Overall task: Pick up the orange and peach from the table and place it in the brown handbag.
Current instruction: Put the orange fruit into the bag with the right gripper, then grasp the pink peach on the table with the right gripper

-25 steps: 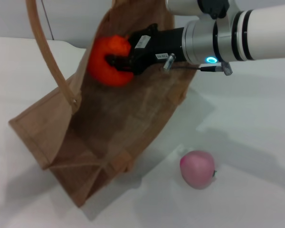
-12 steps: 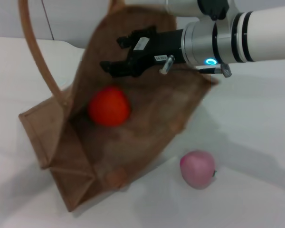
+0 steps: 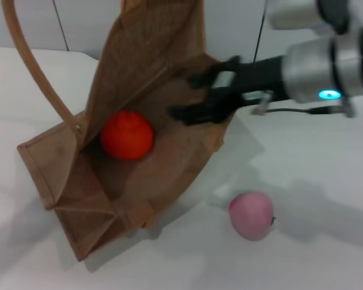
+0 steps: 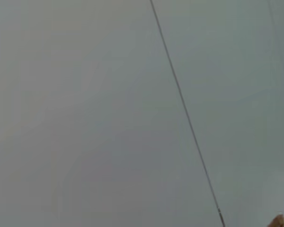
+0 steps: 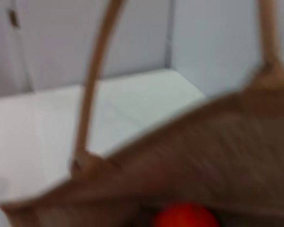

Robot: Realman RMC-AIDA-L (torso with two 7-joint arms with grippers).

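Bare table all around the peach; brown handbag mouth partly blocked by the right gripper.

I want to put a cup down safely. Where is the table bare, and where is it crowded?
Bare table lies right of the peach and in front of it. The middle is crowded: the brown handbag holds the orange, with the right gripper at its mouth.
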